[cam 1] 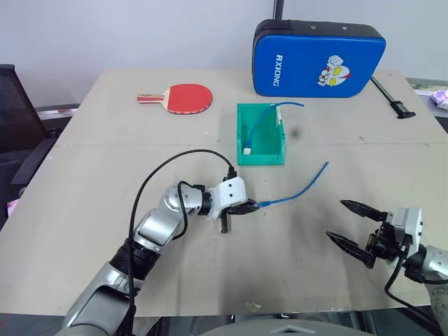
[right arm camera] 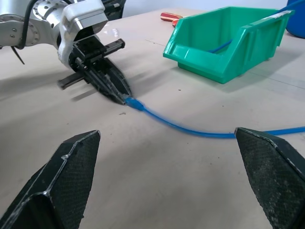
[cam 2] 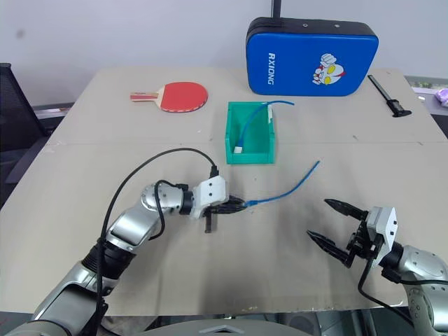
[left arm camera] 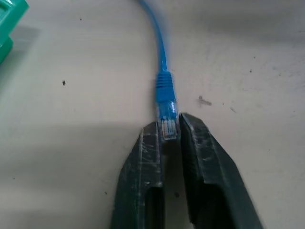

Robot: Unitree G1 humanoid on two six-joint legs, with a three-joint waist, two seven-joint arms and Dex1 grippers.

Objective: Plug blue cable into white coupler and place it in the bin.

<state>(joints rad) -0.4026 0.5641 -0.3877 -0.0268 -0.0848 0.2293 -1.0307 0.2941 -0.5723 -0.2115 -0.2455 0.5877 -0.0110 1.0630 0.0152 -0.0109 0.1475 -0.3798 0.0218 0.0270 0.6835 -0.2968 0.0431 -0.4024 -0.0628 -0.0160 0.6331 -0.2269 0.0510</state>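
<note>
Blue cable [cam 1: 297, 187] lies on the pale desk [cam 1: 105, 154], curving from near the green bin [cam 1: 260, 134] down toward the left gripper [cam 1: 248, 206], which has its two black fingers [left arm camera: 145, 157] pressed together on the cable's small clear plug [left arm camera: 168, 125]; the left wrist view shows the plug pinched between the fingertips, with the blue strain boot just beyond them and the cord trailing away over the desk. The far end of this cable rests free on the desk, off to the right of the bin and apart from it. The bin stands upright near the middle of the desk, and inside it a second blue cable [cam 1: 260, 122] lies with a small white piece [cam 1: 247, 149] at its lower end, which may be the white coupler, though it is too small to tell; its other end arcs out over the bin's back right corner. The right gripper [cam 1: 355, 229] hovers over the right near part of the desk with its fingers spread wide, holding nothing, well apart from the cable. Beyond the bin a blue padded cushion [cam 1: 318, 57] stands at the far edge of the desk, a red table-tennis paddle [cam 1: 183, 98] lies to the left of it, and a black caliper-like tool [cam 1: 393, 98] lies at the far right.
</note>
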